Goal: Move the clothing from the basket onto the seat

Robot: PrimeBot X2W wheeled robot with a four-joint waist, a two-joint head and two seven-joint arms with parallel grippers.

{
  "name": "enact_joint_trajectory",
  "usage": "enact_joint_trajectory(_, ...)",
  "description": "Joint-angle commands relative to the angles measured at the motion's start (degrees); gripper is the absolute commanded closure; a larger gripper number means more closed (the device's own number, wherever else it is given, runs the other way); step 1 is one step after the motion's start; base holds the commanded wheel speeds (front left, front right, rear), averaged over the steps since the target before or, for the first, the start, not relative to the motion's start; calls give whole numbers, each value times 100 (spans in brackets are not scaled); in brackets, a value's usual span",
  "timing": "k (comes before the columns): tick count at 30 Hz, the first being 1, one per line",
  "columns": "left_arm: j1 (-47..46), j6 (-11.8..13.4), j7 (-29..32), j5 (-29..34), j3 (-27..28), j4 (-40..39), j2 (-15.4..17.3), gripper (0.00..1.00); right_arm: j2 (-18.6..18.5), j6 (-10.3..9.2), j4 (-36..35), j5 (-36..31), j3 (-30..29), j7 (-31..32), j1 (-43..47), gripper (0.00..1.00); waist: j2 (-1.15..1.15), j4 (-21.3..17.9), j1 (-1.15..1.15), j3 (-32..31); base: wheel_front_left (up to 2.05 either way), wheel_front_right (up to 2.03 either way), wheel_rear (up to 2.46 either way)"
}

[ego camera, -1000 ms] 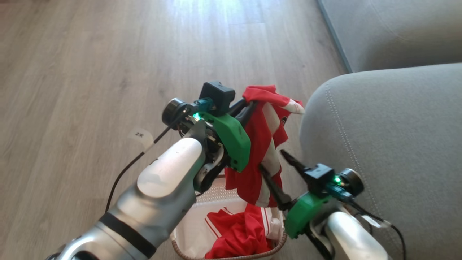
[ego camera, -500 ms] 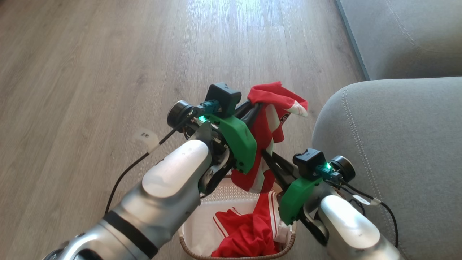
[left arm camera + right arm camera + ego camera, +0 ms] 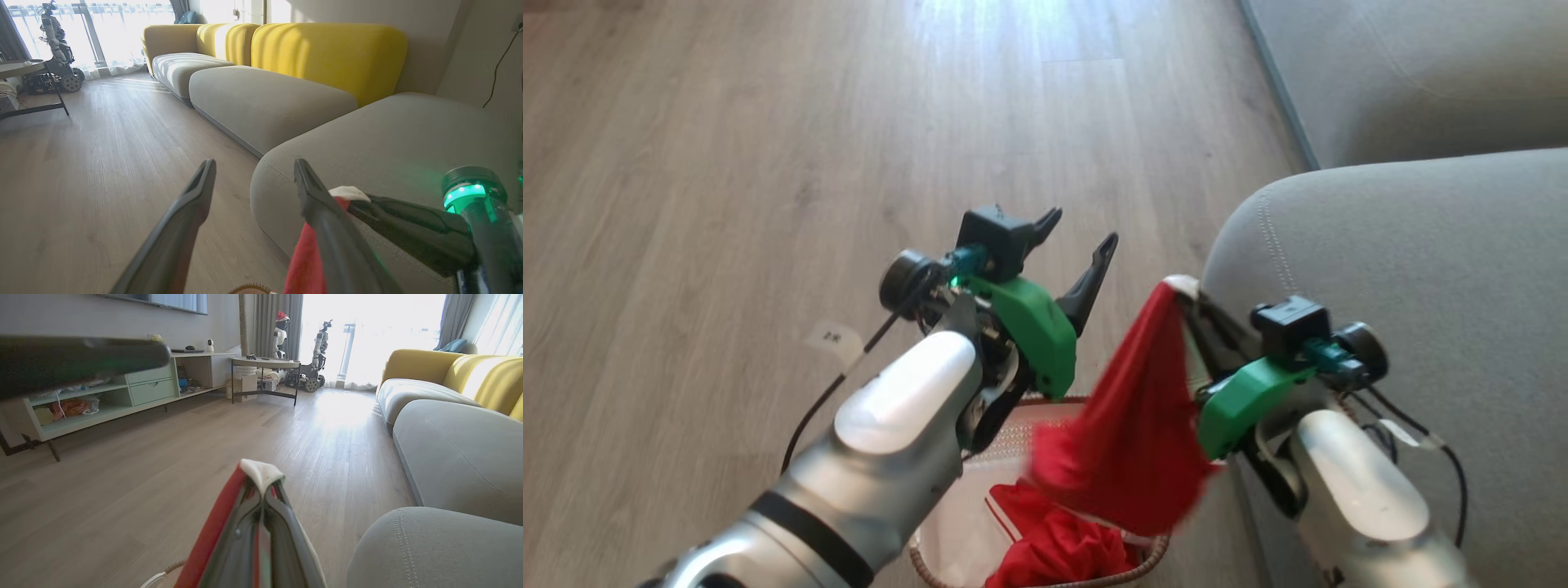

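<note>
Wooden floor (image 3: 727, 163) fills the left of the head view. The left claw (image 3: 1082, 229) is raised above it, its two fingers spread wide with nothing between them; the left wrist view shows the same open gap, with floor and seat beyond. Below that claw, at the bottom edge, the basket (image 3: 943, 535) stands on the floor just beside the seat's rounded corner, and a heap of red clothing (image 3: 1054, 547) lies inside it. To the right, a red garment (image 3: 1143, 416) hangs from its white-trimmed top edge down toward the basket, its lower part blurred and spread over the basket's right side. The right claw (image 3: 1186, 296) is pinched tight on that top edge: in the right wrist view its fingers meet, with the white band folded over their tips and red cloth running down their left side. Farthest right is the grey seat (image 3: 1405, 261), with the right claw and the garment's top just beside its stitched corner.
</note>
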Motion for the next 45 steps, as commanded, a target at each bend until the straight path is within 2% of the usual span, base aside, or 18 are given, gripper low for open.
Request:
enact_joint_trajectory(1,-135,-14,-99,-35,178,-96,93,0,46,-2,-280,-113,-78,-38,-92,100,0,-87,0,-6,0,0,0)
enact_joint_trajectory(8,107,-83,-264,-132,106,7,88,0,-35,-2,-712,-643,-830,-38,111,100,0,-471,0,-10,0,0,0)
enact_joint_trajectory(16,398,-148,-593,-208,-14,21,79,0,-273,-2,-1103,-926,-1401,-38,175,100,0,-1107,0,90,0,0,0)
enact_joint_trajectory(22,572,-98,-869,-263,-107,16,74,0,-394,-2,-1300,-957,-1506,-36,25,100,0,-1607,0,227,0,0,0)
enact_joint_trajectory(30,653,-41,-1027,-357,-299,-34,72,0,-557,-2,-1497,-869,-1430,101,-131,100,0,-2016,0,427,0,0,0)
enact_joint_trajectory(37,627,50,-1122,-384,-488,-80,72,0,-660,-2,-1621,-746,-1314,282,-261,100,0,-2099,0,615,0,0,0)
enact_joint_trajectory(45,489,137,-1217,-337,-600,-92,71,0,-1041,-2,-1491,-504,-1116,570,-1240,100,0,-1798,0,918,0,0,0)
